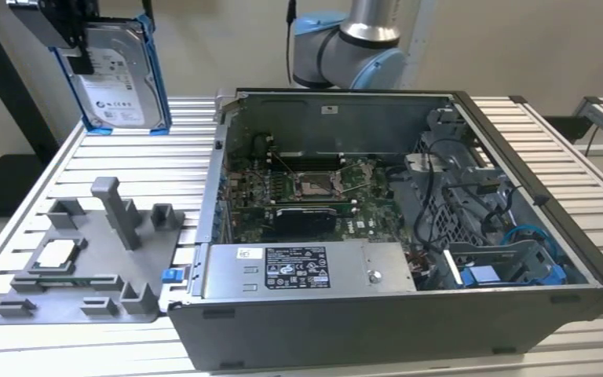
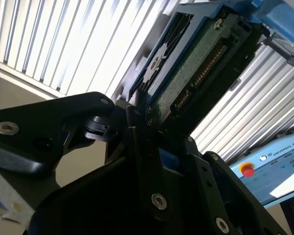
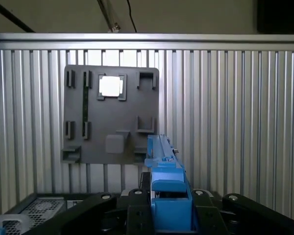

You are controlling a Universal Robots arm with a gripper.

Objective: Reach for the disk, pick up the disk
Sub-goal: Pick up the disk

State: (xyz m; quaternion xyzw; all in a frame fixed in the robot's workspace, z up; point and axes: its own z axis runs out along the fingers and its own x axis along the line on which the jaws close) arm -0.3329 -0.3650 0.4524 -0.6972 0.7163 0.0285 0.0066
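The disk [image 1: 123, 78], a silver-grey drive with a white label in a blue carrier frame, hangs upright in the air above the far corner of the table at the exterior view's left. My gripper [image 1: 74, 49] is shut on its upper edge. The second wrist view has the disk's green circuit-board underside [image 2: 196, 63] running out from between the black fingers [image 2: 137, 122]. In the first wrist view the blue frame edge [image 3: 166, 186] stands clamped in my gripper [image 3: 169, 218], high above the table.
An open computer case [image 1: 553, 212] takes up the middle and the exterior view's right of the slatted aluminium table [image 1: 123, 157]. A grey fixture plate [image 1: 82, 267] with posts and a small square chip [image 1: 56, 253] lies at that view's left front. The arm's base [image 1: 349, 47] stands behind the case.
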